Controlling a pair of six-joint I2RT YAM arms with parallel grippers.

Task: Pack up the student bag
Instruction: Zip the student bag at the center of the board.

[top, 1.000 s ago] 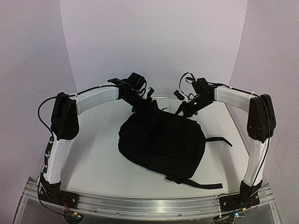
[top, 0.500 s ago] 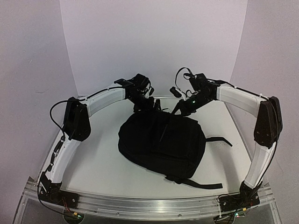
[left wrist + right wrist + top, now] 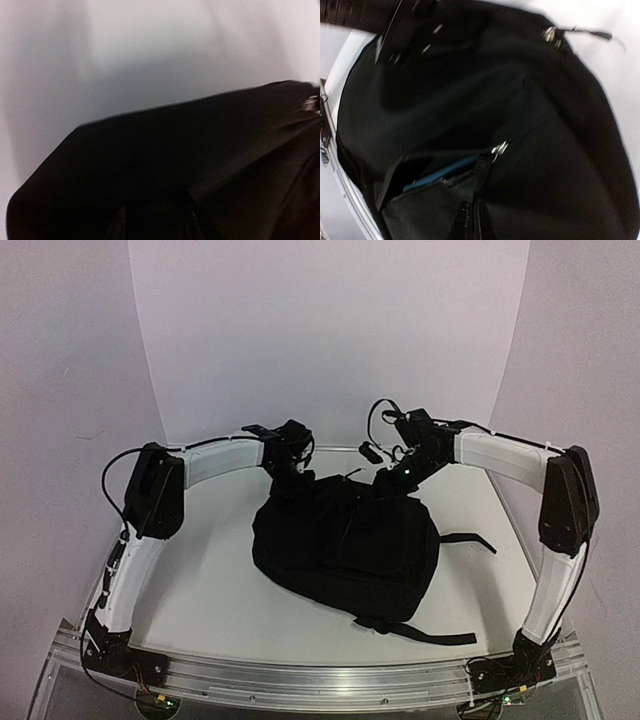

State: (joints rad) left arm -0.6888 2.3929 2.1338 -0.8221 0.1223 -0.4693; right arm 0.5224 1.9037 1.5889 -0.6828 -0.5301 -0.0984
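Right gripper (image 3: 470,222): lower middle of the wrist view, jaws closed tight on a black pull strap (image 3: 481,175) that runs up to a metal zip slider (image 3: 499,148)
Left gripper (image 3: 293,480): at the upper left edge of the student bag (image 3: 345,545), fingers lost against black cloth; opening and hold cannot be told
Student bag: black, lying flat at the centre of the table (image 3: 210,580), straps trailing right; pocket mouth agape, a blue edge (image 3: 445,172) showing within
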